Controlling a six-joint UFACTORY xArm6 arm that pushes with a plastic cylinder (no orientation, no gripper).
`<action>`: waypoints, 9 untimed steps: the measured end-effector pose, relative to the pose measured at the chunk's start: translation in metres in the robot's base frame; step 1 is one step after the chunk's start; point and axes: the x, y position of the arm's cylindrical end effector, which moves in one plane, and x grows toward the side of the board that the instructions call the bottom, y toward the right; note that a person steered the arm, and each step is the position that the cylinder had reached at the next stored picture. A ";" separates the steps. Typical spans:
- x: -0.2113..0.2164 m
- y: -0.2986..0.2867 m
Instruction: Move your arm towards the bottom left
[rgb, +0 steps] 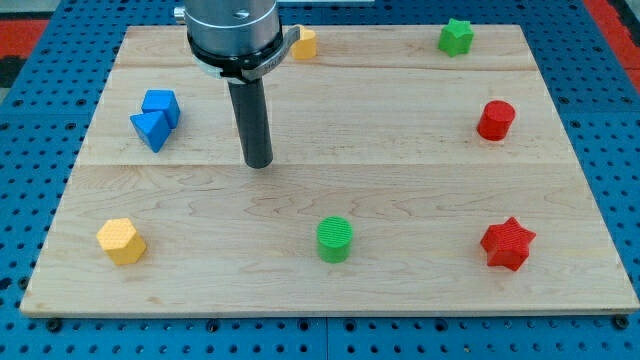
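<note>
My tip (259, 163) rests on the wooden board (330, 290), left of its middle. A blue cube (161, 104) and a blue triangular block (149, 130) touch each other to the tip's left. A yellow hexagonal block (121, 241) lies toward the bottom left. A green cylinder (335, 239) sits below and right of the tip. A red star (507, 244) lies at the bottom right, a red cylinder (495, 120) at the right, a green star (456, 37) at the top right. A yellow block (304, 43) is partly hidden behind the arm at the top.
The board lies on a blue perforated table (30, 180). The arm's grey mount (232, 30) hangs over the board's top edge.
</note>
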 end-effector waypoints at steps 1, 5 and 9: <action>0.000 0.000; 0.025 -0.090; 0.038 -0.208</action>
